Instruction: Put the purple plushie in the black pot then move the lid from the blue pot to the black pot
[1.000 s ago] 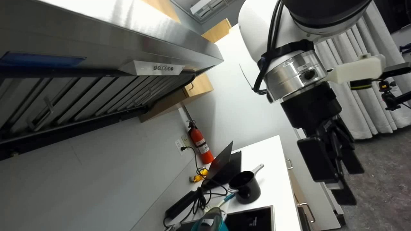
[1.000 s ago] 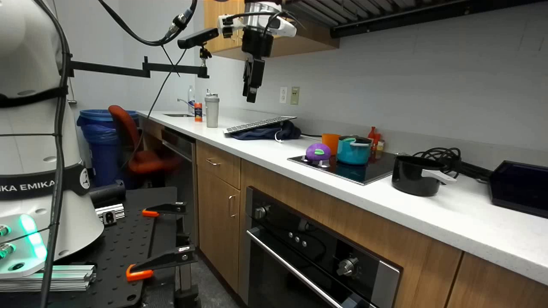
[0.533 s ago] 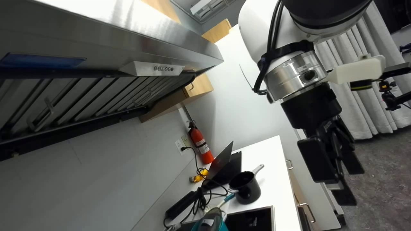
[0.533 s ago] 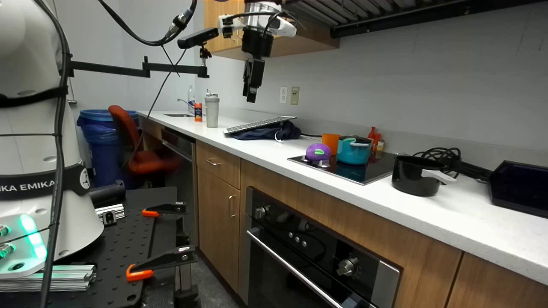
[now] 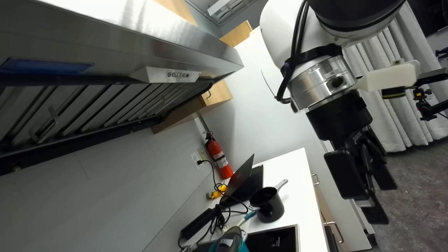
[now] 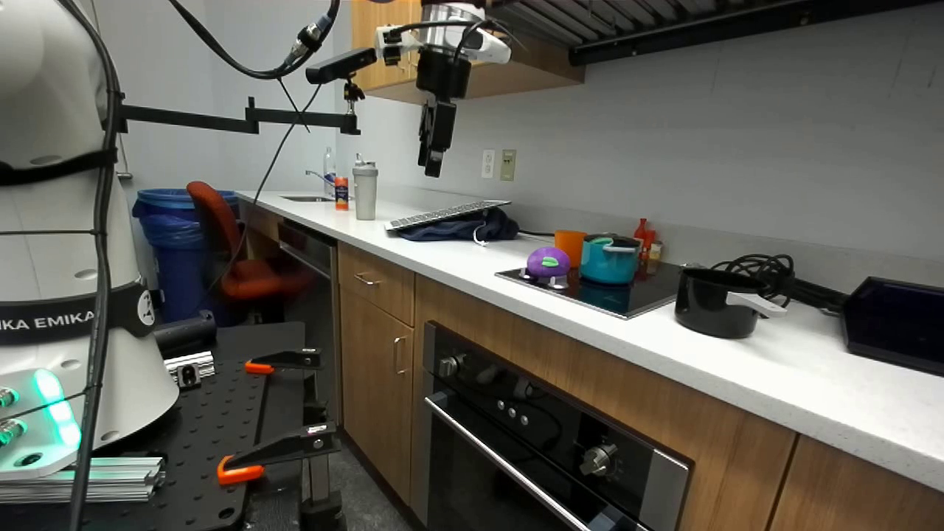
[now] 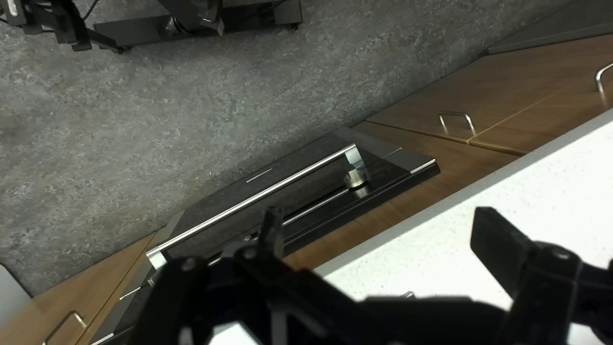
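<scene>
The purple plushie [image 6: 548, 262] with a green patch sits at the cooktop's left corner in an exterior view. Beside it the blue pot [image 6: 608, 262] stands on the cooktop with a dark glass lid [image 6: 611, 240] on top; part of this pot shows in an exterior view [image 5: 240, 245]. The black pot [image 6: 704, 313] stands lidless on the white counter right of the cooktop; it also shows in an exterior view [image 5: 271, 210]. My gripper [image 6: 431, 164] hangs high above the counter, far from all of them. In the wrist view the gripper [image 7: 378, 237] is open and empty.
An orange cup [image 6: 569, 247] and red bottles [image 6: 643, 232] stand by the blue pot. A keyboard [image 6: 446, 214] rests on dark cloth. A shaker bottle [image 6: 365, 190], cables [image 6: 759, 273] and a black bin [image 6: 896, 324] are on the counter. A range hood [image 5: 115, 70] hangs overhead.
</scene>
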Robot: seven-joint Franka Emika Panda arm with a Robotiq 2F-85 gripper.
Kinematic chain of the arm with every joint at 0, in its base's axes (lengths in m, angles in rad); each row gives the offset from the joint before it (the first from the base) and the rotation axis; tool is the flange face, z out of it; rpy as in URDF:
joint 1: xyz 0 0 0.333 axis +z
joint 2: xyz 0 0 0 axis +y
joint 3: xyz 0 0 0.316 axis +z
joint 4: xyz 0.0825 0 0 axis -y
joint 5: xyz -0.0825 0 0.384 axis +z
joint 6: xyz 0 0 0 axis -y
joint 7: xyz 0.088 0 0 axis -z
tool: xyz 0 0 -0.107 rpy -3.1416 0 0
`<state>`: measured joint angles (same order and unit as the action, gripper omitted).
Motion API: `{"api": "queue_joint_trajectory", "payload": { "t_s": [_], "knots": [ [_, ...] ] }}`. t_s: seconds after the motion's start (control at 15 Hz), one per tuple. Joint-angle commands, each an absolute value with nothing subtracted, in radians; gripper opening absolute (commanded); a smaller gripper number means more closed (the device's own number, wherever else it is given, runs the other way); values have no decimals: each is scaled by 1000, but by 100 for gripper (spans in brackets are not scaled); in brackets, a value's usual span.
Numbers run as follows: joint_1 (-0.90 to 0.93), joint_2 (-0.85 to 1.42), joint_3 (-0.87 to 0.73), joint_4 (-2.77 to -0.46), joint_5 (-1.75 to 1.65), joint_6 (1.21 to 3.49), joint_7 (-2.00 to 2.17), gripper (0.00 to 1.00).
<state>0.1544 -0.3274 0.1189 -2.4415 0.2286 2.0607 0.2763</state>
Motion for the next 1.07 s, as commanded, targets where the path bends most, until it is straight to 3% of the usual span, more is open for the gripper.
{"api": "queue_joint_trajectory", "payload": {
  "t_s": [0.0, 0.6, 1.0],
  "knots": [
    [141, -328, 131, -2440, 233, 2058, 273, 100],
    [123, -247, 138, -2430, 145, 2135, 277, 100],
    [133, -104, 142, -2416, 74, 2331, 265, 100]
  ]
}}
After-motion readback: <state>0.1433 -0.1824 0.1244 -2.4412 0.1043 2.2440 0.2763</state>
